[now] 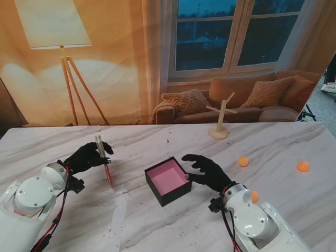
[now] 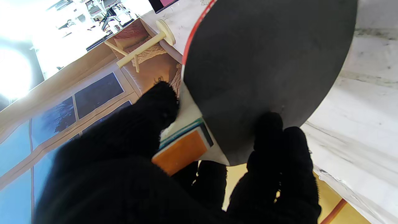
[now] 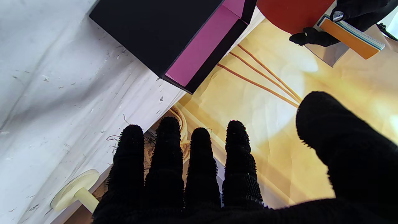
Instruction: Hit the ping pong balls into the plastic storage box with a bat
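Note:
My left hand [image 1: 84, 156], in a black glove, holds the handle of a bat [image 1: 104, 159] with one red and one black face [image 2: 264, 68], held edge-on over the table left of the box. The box [image 1: 168, 180] is black outside and pink inside and lies mid-table. My right hand [image 1: 207, 169] stands open at the box's right side, fingers spread, holding nothing. Three orange balls lie to the right: one [image 1: 243, 161] past my right hand, one [image 1: 303, 166] far right, one [image 1: 254, 196] beside my right wrist.
A small wooden stand [image 1: 220, 119] rises at the table's far edge, right of centre. The backdrop behind the table shows a lamp, a sofa and a window. Marble table top [image 1: 157, 220] stretches nearer to me.

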